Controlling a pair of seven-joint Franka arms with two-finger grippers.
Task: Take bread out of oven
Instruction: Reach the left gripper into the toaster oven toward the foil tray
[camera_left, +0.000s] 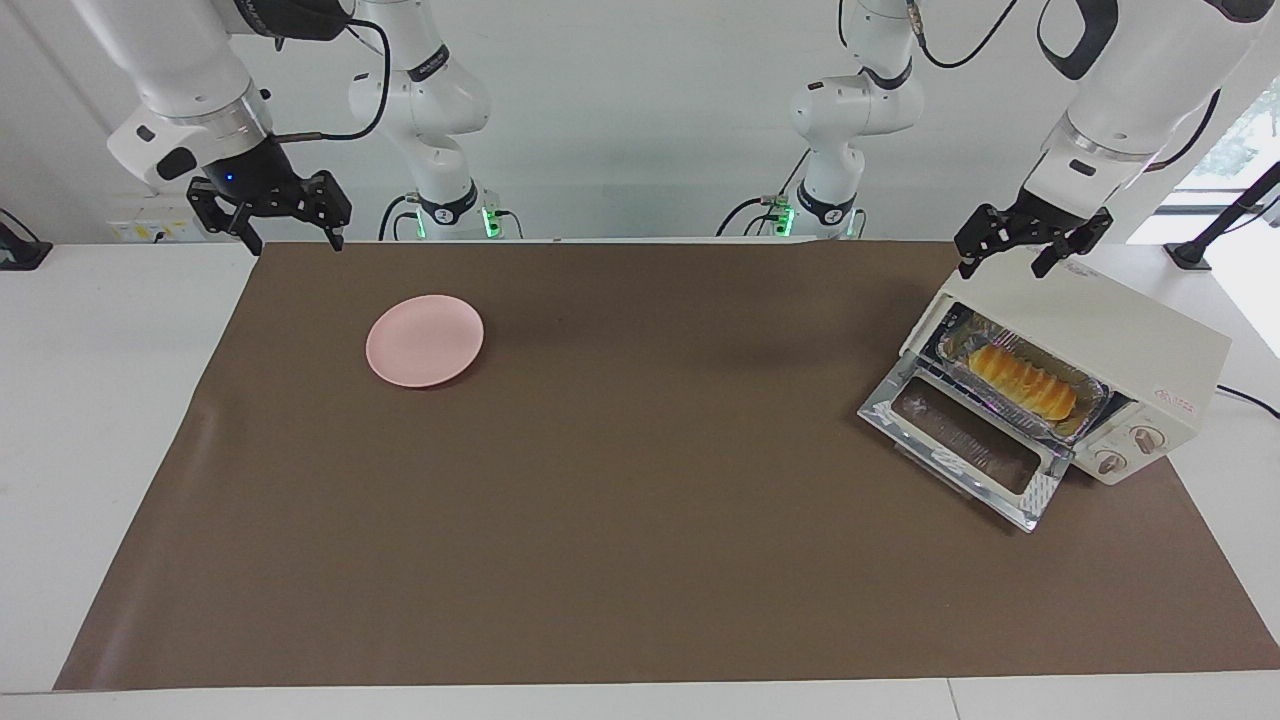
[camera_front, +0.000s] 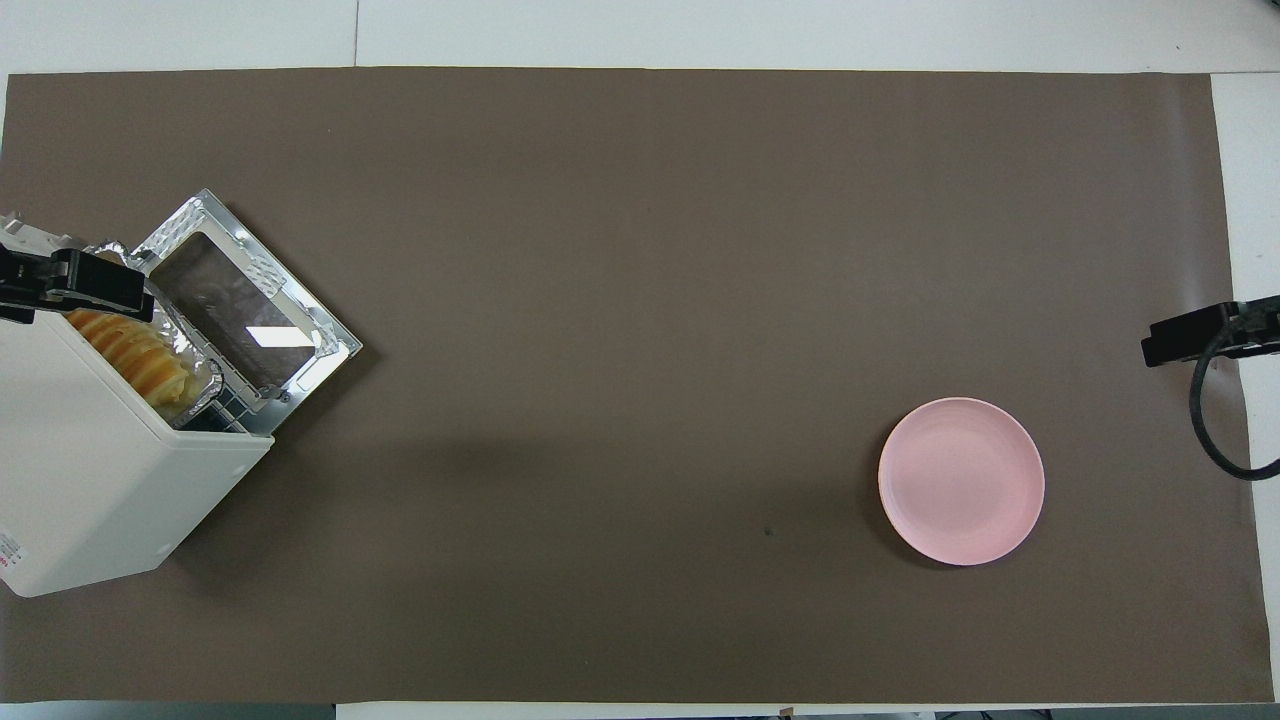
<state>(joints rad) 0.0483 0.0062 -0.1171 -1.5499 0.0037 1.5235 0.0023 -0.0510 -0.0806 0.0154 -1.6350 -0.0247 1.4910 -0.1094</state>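
A brown mat (camera_left: 640, 480) covers most of the white tabletop (camera_left: 110, 400). At the left arm's end of the tabletop stands the cream-white toaster oven (camera_left: 1110, 340), its glass door (camera_left: 965, 440) dropped open flat onto the mat and its 2 round knobs (camera_left: 1130, 450) beside the opening. A silver foil tray (camera_left: 1085, 385) sits inside on the rack, and the golden ridged bread (camera_left: 1022, 381) lies in that tray. A round pink plate (camera_left: 425, 340) rests on the mat toward the right arm's end. The left end effector (camera_left: 1030, 245) hangs over the oven's top edge, fingers spread apart and holding nothing. The right end effector (camera_left: 288, 222) hangs over the middle of the mat's right edge, fingers likewise apart and holding nothing.
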